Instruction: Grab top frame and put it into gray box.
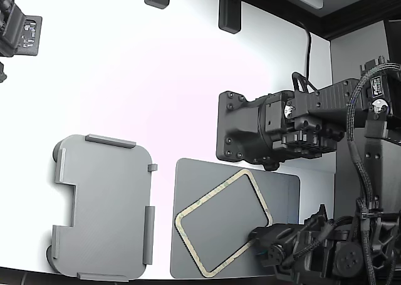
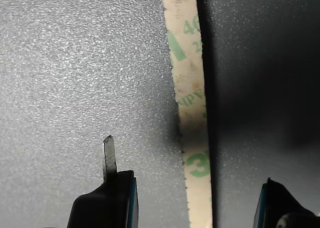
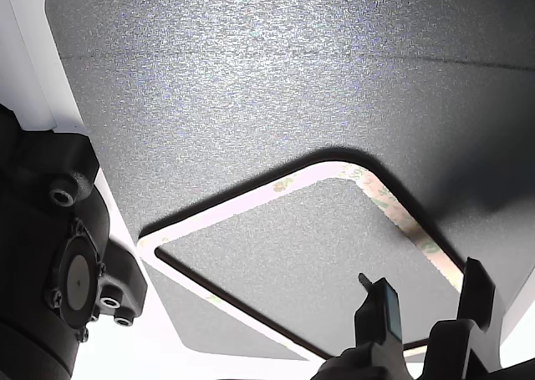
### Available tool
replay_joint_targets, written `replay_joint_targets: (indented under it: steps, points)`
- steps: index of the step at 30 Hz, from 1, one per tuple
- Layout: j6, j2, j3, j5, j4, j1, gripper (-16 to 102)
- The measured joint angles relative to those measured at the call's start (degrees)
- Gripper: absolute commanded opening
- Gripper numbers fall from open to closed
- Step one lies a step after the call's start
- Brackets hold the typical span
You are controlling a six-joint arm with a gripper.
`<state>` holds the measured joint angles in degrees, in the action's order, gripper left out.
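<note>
One top frame (image 1: 223,222) lying tilted on one dark gray mat (image 1: 282,191), at 3 o'clock of one gray box (image 1: 103,207) in the exterior view, all on a white worktop (image 1: 156,78). One gripper (image 2: 197,198) spread wide, straddling a frame strip, clamping nothing.

The gray box (image 1: 103,207) lies open from above on the white desk (image 1: 156,84), nothing in it. A bare strip of desk parts it from the mat (image 1: 282,191). A black arm (image 1: 276,128) overhangs the mat's far edge. The gripper (image 2: 195,198) straddles the frame's (image 1: 222,222) strip, jaws apart.
</note>
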<state>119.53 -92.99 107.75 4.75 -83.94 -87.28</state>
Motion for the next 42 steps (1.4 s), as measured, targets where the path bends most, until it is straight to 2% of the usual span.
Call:
replay_joint_targets:
  steps: [19, 22, 28, 42]
  points:
    - [-1.2, -0.4, 2.9, -1.2, 2.1, -2.6, 96]
    - [-1.5, -0.9, 3.4, -1.2, 2.3, -2.8, 87]
    - [-1.1, -1.0, 4.5, -0.8, 3.7, -3.2, 83]
    - [-0.6, -1.2, 6.7, -0.7, 6.3, -3.4, 63]
